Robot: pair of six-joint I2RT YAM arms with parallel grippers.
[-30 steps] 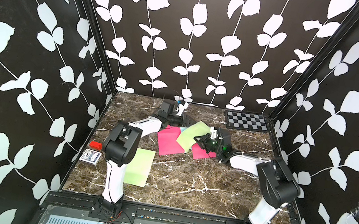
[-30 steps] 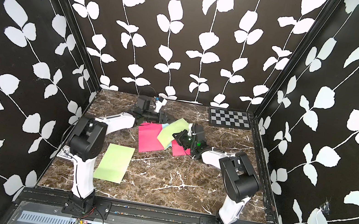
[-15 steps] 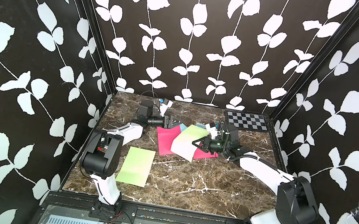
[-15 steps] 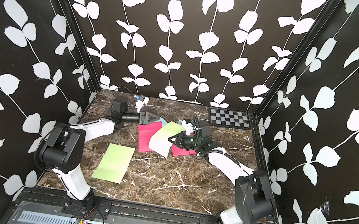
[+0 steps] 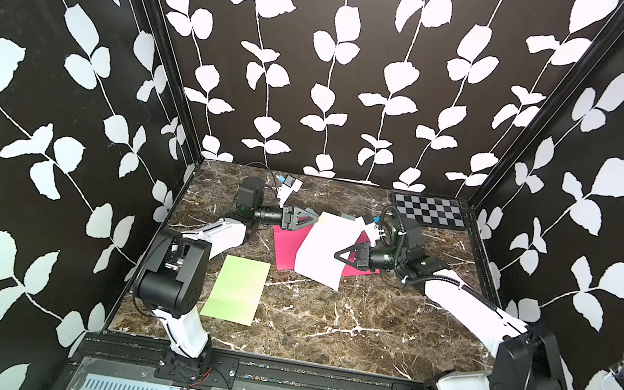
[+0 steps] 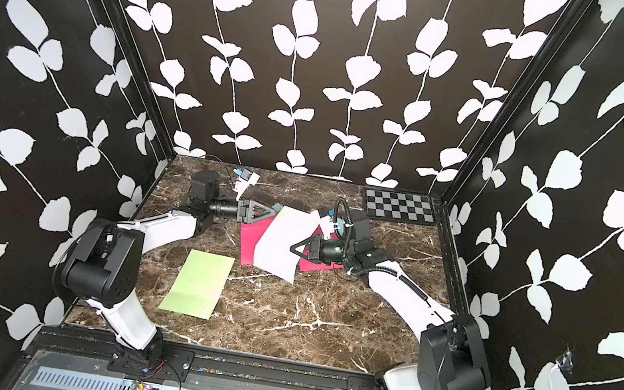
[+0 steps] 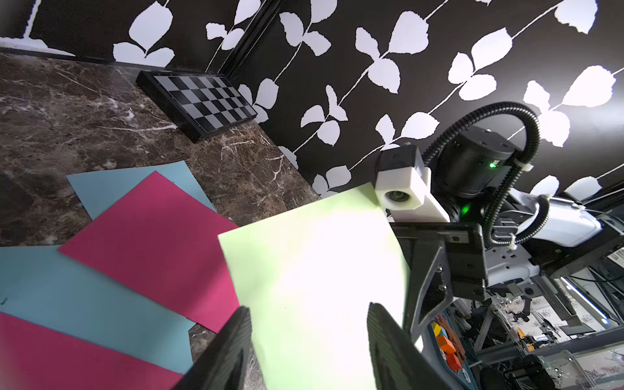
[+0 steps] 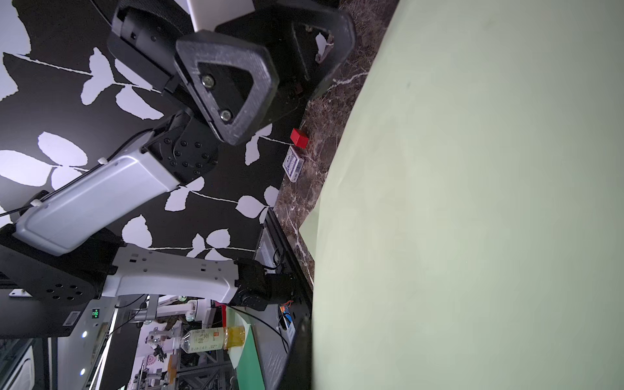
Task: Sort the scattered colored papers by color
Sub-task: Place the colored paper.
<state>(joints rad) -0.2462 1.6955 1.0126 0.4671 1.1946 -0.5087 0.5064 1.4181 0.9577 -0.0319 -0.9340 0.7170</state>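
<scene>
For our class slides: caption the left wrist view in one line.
Right end effector holds a green sheet over pink sheets and blue sheets, facing the open left end effector.

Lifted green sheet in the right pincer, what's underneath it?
Beneath the lifted green sheet, hot pink papers and light blue papers poke out. How far they run, or anything else there, is covered.

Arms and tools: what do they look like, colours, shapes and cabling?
Both the left arm and right arm have white link shells with black joint housings. The left tool and right tool are black triangular open frames. A black corrugated hose loops along the right arm.
</scene>
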